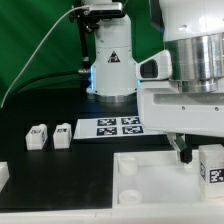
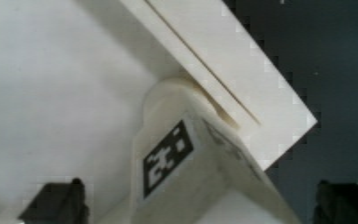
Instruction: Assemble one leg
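Note:
A leg (image 2: 172, 158), a small white block with a black-and-white tag, stands by the raised edge of the large white panel (image 2: 60, 90). In the wrist view it lies between my gripper's (image 2: 199, 205) two dark fingertips, which stand wide apart with a gap on each side. The gripper is open and holds nothing. In the exterior view the same leg (image 1: 210, 166) stands at the panel's (image 1: 150, 185) right end, with one dark finger (image 1: 183, 151) just to its left. Two more legs (image 1: 38, 136) (image 1: 62, 134) stand on the black table at the exterior view's left.
The marker board (image 1: 118, 126) lies flat behind the panel. A white robot base (image 1: 110, 65) stands at the back centre. Another white part (image 1: 3, 176) shows at the left edge. A green curtain closes the back.

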